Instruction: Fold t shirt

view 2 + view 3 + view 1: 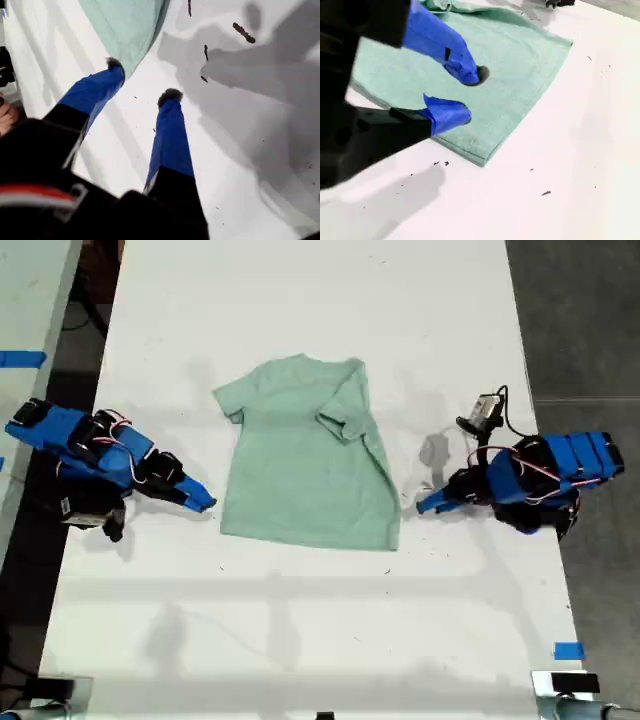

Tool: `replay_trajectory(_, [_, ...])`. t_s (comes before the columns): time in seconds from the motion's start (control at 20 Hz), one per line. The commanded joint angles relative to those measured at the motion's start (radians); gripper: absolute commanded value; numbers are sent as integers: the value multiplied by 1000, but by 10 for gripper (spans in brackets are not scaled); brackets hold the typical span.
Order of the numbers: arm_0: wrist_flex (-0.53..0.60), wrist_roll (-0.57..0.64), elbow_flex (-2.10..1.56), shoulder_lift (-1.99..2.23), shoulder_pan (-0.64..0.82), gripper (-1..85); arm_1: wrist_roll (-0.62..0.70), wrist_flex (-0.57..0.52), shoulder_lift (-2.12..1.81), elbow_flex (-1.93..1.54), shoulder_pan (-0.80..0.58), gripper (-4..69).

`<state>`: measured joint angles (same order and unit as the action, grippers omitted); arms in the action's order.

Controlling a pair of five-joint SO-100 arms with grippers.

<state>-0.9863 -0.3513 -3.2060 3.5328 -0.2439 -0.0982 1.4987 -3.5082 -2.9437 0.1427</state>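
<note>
Near edge of the white table point(300, 640): bare top with a small blue tape mark point(568, 650) toward the exterior view's right corner.

Mid-table, two blue SO-100 arms lie low, facing each other w/ the t shirt point(300, 460) between them. My second gripper point(205, 502) comes in from the exterior view's left, tip just beside the shirt's left side, a little above the near left hem corner. In its wrist view the blue fingers point(465, 75) are spread apart, nothing between them, and sit in front of the mint cloth point(520, 65) near the hem corner. Whether the tips touch the fabric can't be told from this angle.

My first gripper point(420, 505) reaches in from the exterior view's right, tip near the shirt's near right hem corner but clear of it. Its wrist view shows the jaws wide apart over bare table, empty, w/ dark pads at the tips point(170, 95). One tip lies right at the edge of the cloth corner point(130, 25); contact is unclear.

The pale mint shirt lies flat at the table's centre, hem near, round neck far. The sleeve on the exterior view's left sticks out flat. The side on the exterior view's right is folded in, its sleeve lying on top of the body.

Farther back the table is plain white. Beyond its left edge in the exterior view, a second pale surface carries a strip of blue tape point(20, 358).
</note>
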Motion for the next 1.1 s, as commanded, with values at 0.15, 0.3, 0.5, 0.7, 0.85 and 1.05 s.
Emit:
replay_trajectory(0.15, [-5, 44, -9, 5, 206, -1, 12, 5, 8, 2, 6, 181])
replay_trajectory(0.3, [-8, 23, 11, 5, 206, -1, 12, 5, 8, 2, 6, 181])
replay_trajectory(0.5, [-38, 21, 160, -9, 253, -2, 12, 5, 8, 2, 6, 181])
replay_trajectory(0.7, [-189, 34, 517, -422, 324, -2, 12, 5, 8, 2, 6, 181])
replay_trajectory(0.85, [-482, 242, 1058, -865, 551, -1, 12, 5, 8, 2, 6, 181])
replay_trajectory(1.05, [-646, 563, 1405, -1204, 945, -1, 12, 5, 8, 2, 6, 181])
